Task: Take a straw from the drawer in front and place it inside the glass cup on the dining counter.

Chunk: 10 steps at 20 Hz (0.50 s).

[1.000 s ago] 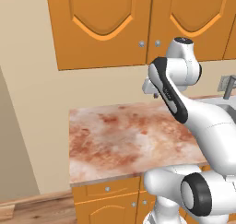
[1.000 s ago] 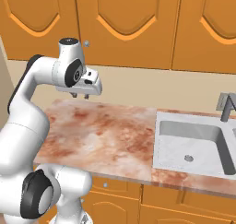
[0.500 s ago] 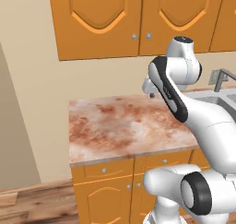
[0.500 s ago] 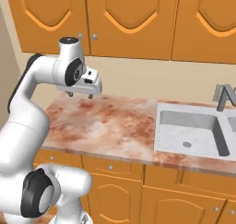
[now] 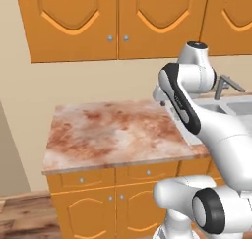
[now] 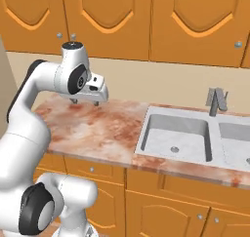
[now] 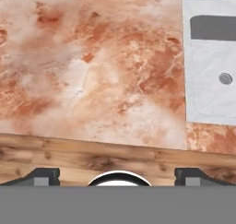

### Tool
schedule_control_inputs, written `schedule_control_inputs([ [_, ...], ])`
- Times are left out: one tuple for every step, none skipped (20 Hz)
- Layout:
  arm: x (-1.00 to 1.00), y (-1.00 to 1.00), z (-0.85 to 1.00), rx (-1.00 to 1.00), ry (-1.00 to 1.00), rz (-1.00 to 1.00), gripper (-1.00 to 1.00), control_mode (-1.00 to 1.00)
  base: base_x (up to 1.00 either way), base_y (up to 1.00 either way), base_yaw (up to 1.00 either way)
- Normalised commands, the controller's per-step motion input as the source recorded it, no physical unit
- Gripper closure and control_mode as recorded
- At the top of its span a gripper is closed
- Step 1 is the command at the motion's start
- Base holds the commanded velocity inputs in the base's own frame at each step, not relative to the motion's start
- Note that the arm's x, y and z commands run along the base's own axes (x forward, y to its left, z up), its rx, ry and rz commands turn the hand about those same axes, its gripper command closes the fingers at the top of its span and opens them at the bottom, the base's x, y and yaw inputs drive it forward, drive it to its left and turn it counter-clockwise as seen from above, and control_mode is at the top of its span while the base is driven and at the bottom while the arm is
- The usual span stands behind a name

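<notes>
Your claw [image 6: 84, 102] hangs spread and empty over the marble tabletop [image 5: 113, 132] beside the sink [image 6: 178, 136], and with the drawers [image 5: 147, 172] under the front edge shut and no straw visible, bring it down squarely onto a knob before pulling.

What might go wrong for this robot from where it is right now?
The claw hangs open and empty above the marble counter, while the drawers sit shut below its front edge. Reaching down there, the arm might knock that edge. The drawer knobs are small and round, so the claw may slip off one when pulling.
</notes>
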Motion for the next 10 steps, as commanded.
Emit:
schedule_control_inputs([
  [0.00,0.00,0.00,0.00,0.00,0.00,-1.00,1.00,0.03,-0.91,0.32],
  [0.00,0.00,0.00,0.00,0.00,0.00,-1.00,1.00,0.00,-0.90,0.35],
  [0.00,0.00,0.00,0.00,0.00,0.00,-1.00,1.00,0.00,-0.89,0.37],
  [0.00,0.00,0.00,0.00,0.00,0.00,-1.00,1.00,0.01,-0.85,0.39],
  [0.00,0.00,0.00,0.00,0.00,0.00,-1.00,1.00,0.00,-0.82,0.41],
  [0.00,0.00,0.00,0.00,0.00,0.00,-1.00,1.00,0.07,-0.78,0.43],
  [0.00,0.00,0.00,0.00,0.00,0.00,-1.00,1.00,0.08,-0.72,0.43],
  [0.00,0.00,0.00,0.00,0.00,0.00,-1.00,1.00,0.09,-0.70,0.43],
  [0.00,0.00,0.00,0.00,0.00,0.00,-1.00,1.00,0.09,-0.69,0.43],
  [0.00,0.00,0.00,0.00,0.00,0.00,-1.00,1.00,0.10,-0.68,0.43],
])
